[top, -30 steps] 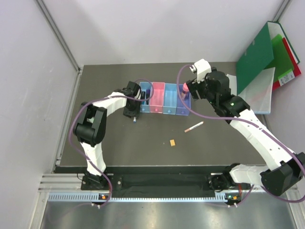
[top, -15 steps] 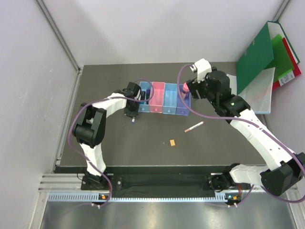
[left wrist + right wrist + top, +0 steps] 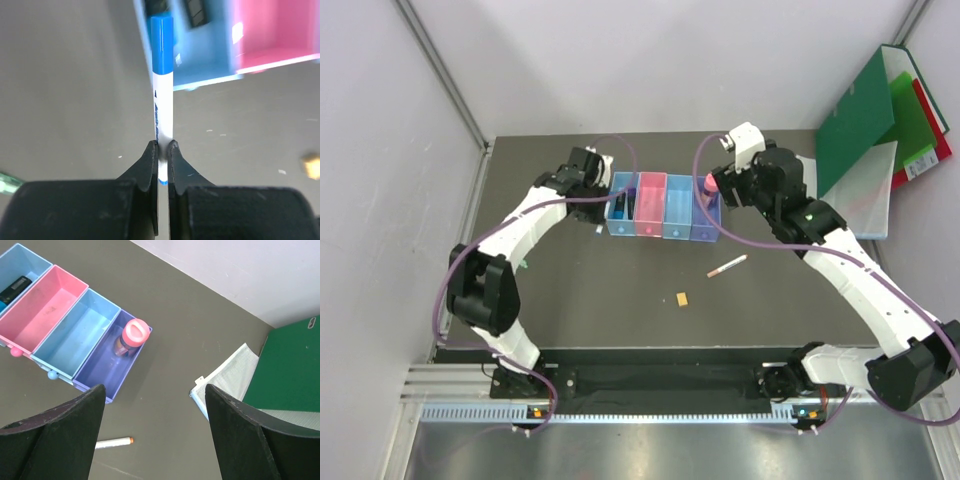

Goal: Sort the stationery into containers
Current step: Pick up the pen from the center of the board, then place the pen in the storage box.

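My left gripper (image 3: 161, 146) is shut on the white-blue pen (image 3: 162, 90), which points toward the leftmost light blue bin (image 3: 200, 55). In the top view this gripper (image 3: 597, 208) hangs just left of the containers (image 3: 663, 232). A black marker (image 3: 12, 288) lies in that leftmost bin. The pink-capped tube (image 3: 135, 335) stands in the rightmost bin (image 3: 102, 372). My right gripper (image 3: 155, 390) is open and holds nothing, above the table just right of the bins. On the table lie the pinkish pen (image 3: 727, 265) and a tiny orange block (image 3: 682, 298).
A green folder (image 3: 855, 120) and a red folder (image 3: 942, 140) lean at the back right. A white mesh pouch (image 3: 230, 382) lies in front of them. Grey walls close the table at the left and back.
My left gripper shut on the white-blue pen beside the bins and lifted it off the table, the arm swinging up and back. The right arm has stayed still.
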Motion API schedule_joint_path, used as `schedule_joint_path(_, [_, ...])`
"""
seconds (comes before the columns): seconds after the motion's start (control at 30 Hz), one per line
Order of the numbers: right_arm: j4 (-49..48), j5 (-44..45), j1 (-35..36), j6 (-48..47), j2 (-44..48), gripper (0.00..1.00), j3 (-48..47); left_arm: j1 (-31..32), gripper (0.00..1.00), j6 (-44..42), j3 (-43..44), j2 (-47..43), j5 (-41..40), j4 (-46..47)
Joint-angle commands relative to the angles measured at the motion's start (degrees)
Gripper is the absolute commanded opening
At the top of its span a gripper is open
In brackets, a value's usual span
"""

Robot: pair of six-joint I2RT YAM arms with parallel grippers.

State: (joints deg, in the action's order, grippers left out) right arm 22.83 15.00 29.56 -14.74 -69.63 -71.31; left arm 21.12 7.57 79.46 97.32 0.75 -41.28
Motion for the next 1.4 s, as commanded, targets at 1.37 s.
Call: schedule_joint_path(1.37, [15.9, -22.1, -2.7, -72.3, -11.0, 0.82, 18.3, 12.9, 0.00, 15.2, 30.5, 27.6, 5.9, 17.9])
